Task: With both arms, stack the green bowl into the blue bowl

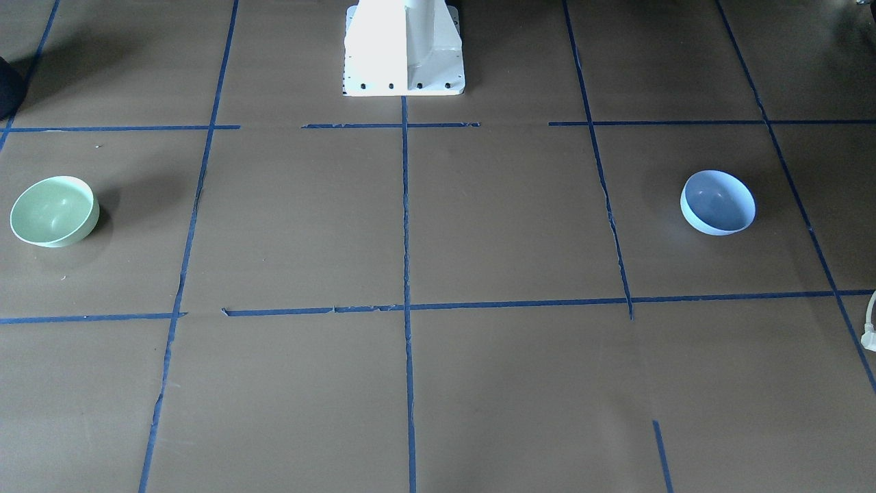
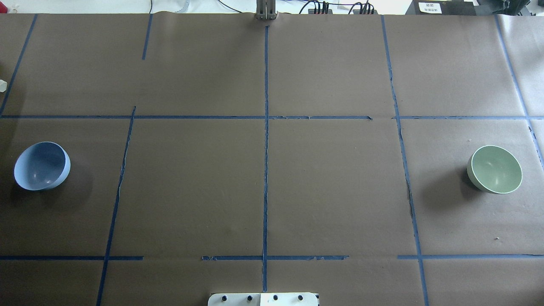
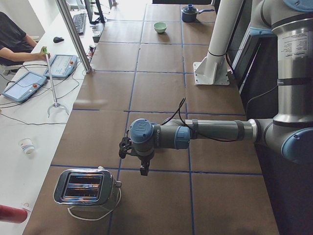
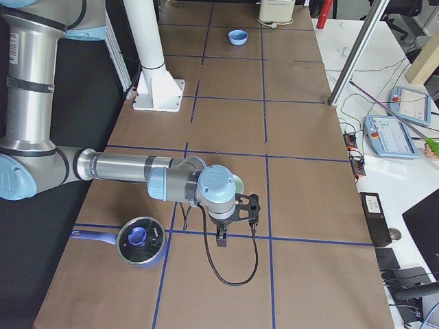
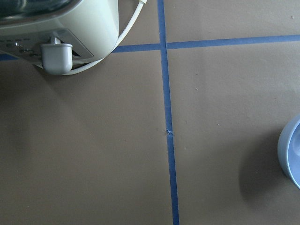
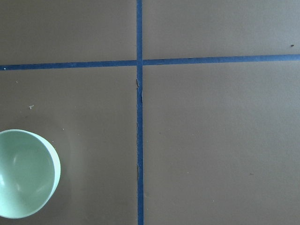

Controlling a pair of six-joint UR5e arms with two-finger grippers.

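In the front-facing view the green bowl (image 1: 53, 211) sat upright at one end of the table (image 1: 438, 356) and the blue bowl (image 1: 718, 203) sat well apart at the other end. Neither arm showed there.

From overhead the blue bowl (image 2: 41, 165) lay on the robot's left and the green bowl (image 2: 495, 169) on its right. Both were empty, with nothing touching them.

In the left side view the left hand (image 3: 139, 161) hung above the table near a toaster (image 3: 85, 188). It was released. It carried nothing that I could see.

In the right side view the right hand (image 4: 233, 219) hung near a lidded pot (image 4: 140, 241), with a sliver of the green bowl just behind the wrist. It was released too.

The left wrist view caught the toaster and part of the blue bowl at the frame edge. The right wrist view showed the green bowl (image 6: 26, 173) low in the corner.

The green bowl looked light, stiff and glossy, so likely slippery. A pinch across the rim, one finger inside and one outside, seemed the best hold, since the round wall offered no other purchase.
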